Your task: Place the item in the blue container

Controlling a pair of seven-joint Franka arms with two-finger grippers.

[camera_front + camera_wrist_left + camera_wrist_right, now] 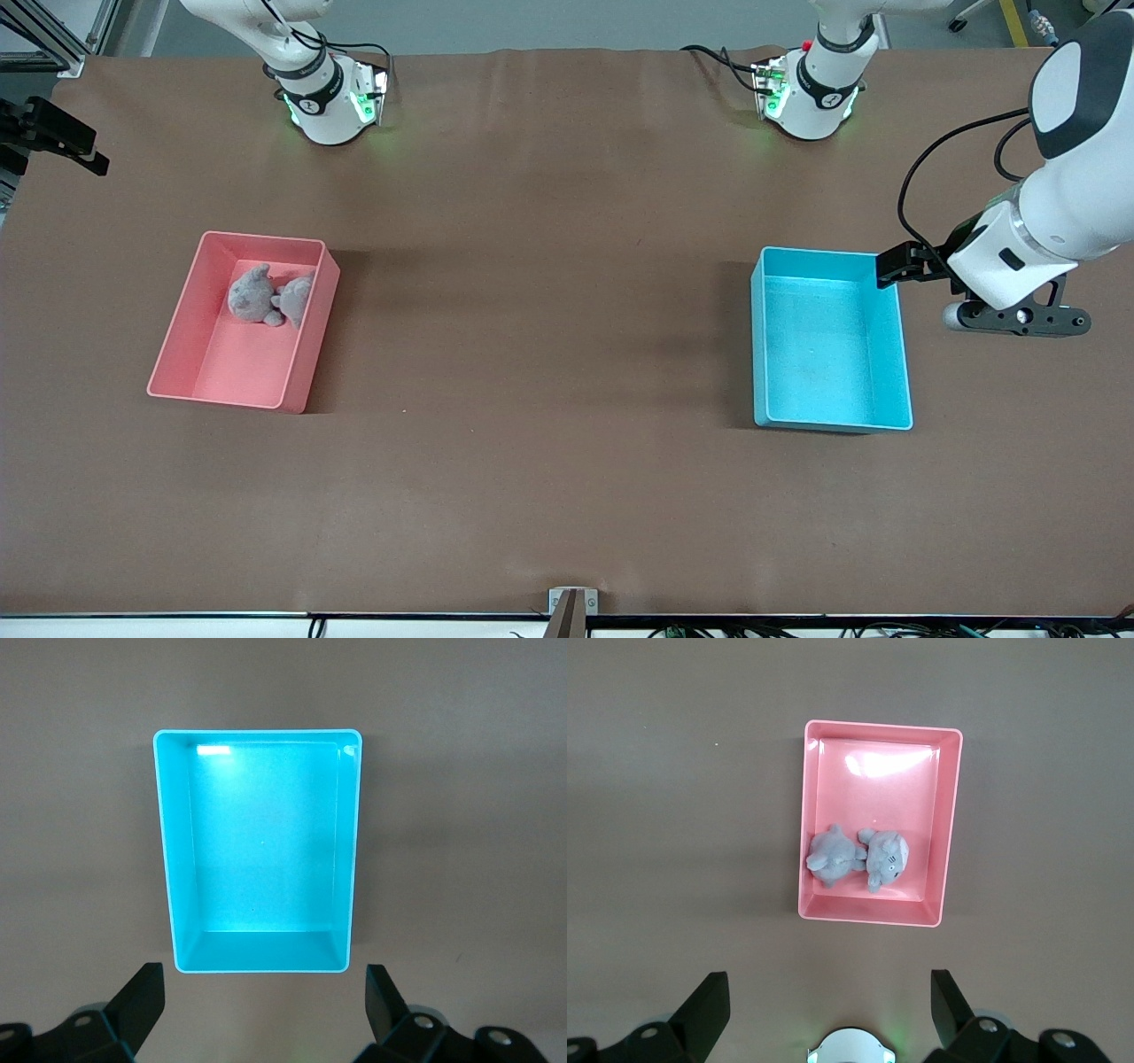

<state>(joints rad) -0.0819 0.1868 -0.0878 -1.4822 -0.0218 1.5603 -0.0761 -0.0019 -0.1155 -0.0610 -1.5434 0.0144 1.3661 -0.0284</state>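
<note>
The blue container (828,254) stands empty on the brown table toward the left arm's end, and the left wrist view shows its wall (168,859) from above. Two grey plush toys (251,295) (297,299) lie side by side in a pink bin (306,354) toward the right arm's end. The right wrist view shows them (833,857) (886,859) in that bin (948,833). My left gripper (893,266) (263,983) hangs open and empty high beside the blue container's edge. My right gripper (830,988) is open and empty, high over the table between its base and the pink bin; it shows at the front view's left edge.
The right arm's base (323,106) (850,1047) and the left arm's base (811,102) stand at the table's edge farthest from the front camera. My black right gripper juts in at the right arm's end. A small bracket (571,607) sits on the nearest edge.
</note>
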